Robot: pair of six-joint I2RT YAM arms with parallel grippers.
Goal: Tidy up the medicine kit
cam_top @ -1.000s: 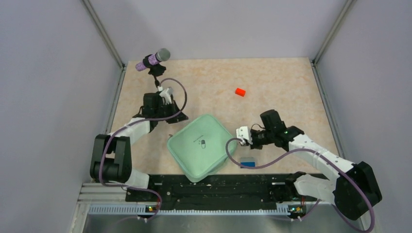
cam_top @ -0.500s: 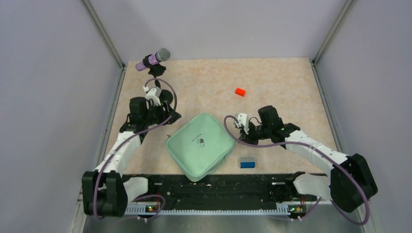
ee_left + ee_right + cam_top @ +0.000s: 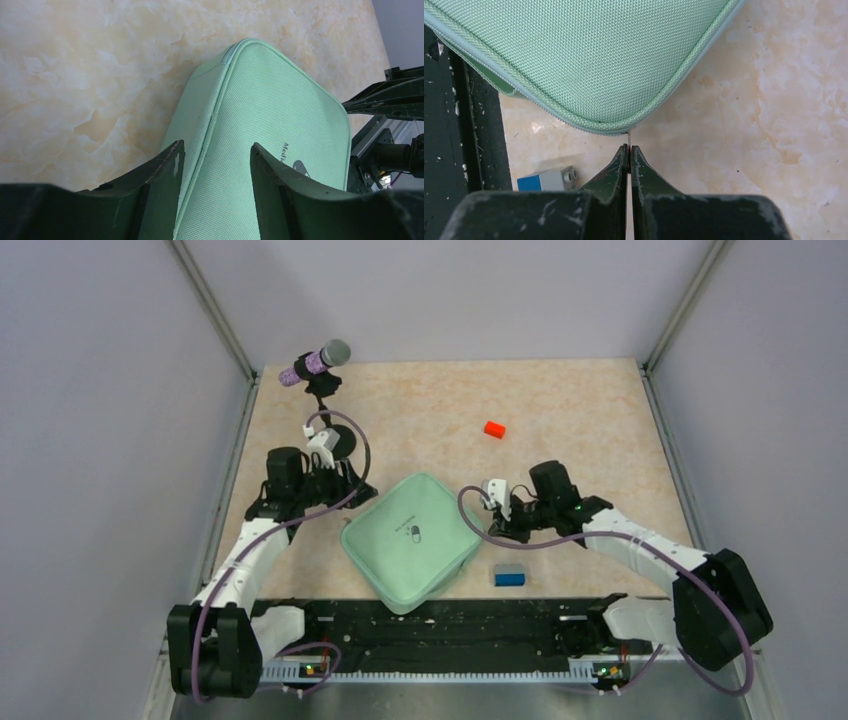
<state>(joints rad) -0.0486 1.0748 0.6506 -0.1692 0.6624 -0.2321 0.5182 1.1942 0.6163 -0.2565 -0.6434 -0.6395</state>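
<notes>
The medicine kit (image 3: 412, 540), a pale mint-green square fabric case, is lying closed by the near edge of the table (image 3: 580, 410), and the left gripper (image 3: 216, 148), jaws apart astride its rim, should be clamping before the right gripper (image 3: 629, 149), jaws together on the thin zip pull (image 3: 629, 136), is tugging.

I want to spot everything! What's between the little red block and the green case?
Nothing: only bare table lies between the red block and the green case, as the top view shows.
</notes>
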